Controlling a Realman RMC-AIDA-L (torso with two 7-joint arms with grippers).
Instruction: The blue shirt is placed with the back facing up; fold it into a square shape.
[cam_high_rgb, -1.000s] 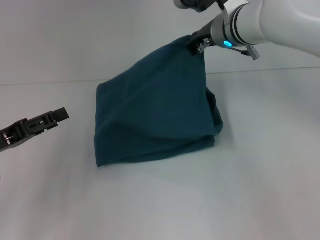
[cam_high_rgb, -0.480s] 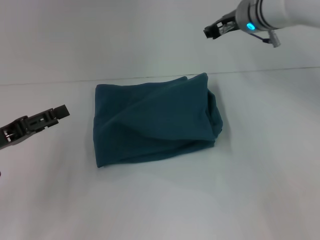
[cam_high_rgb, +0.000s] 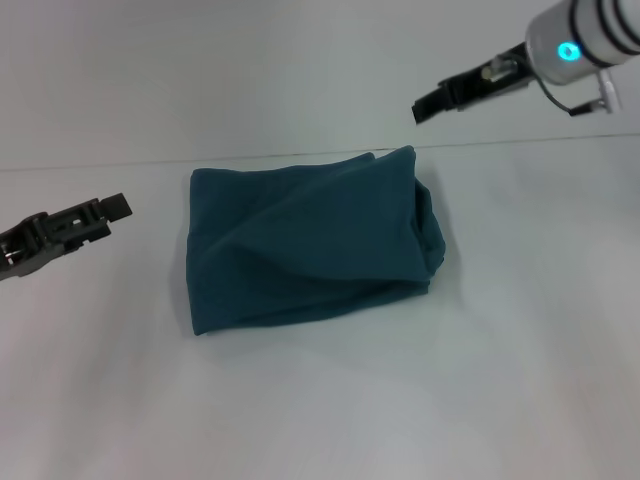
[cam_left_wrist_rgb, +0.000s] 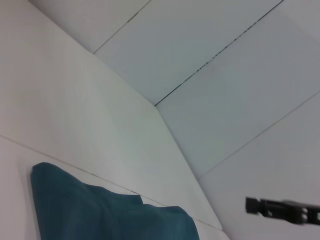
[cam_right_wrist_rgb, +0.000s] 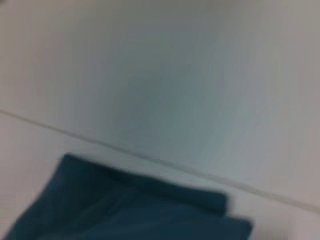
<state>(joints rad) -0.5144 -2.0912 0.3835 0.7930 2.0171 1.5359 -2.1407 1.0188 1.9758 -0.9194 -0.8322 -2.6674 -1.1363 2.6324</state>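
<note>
- Head view: the dark teal-blue soft-fabric shirt (cam_high_rgb: 312, 245) lies folded mid-table, long axis left-right. The black right gripper (cam_high_rgb: 428, 106), empty and above its far right corner, is nearer; whether it is parted, I cannot tell. The black left gripper (cam_high_rgb: 112, 208) hovers empty, well apart, closure unclear.
- Left wrist view: the shirt's far edge shows low.
- Right wrist view: the shirt lies below.

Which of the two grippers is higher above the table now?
The right gripper, raised beyond the dark teal-blue folded shirt; the left gripper sits lower.

Even soft light, right wrist view blurred
</note>
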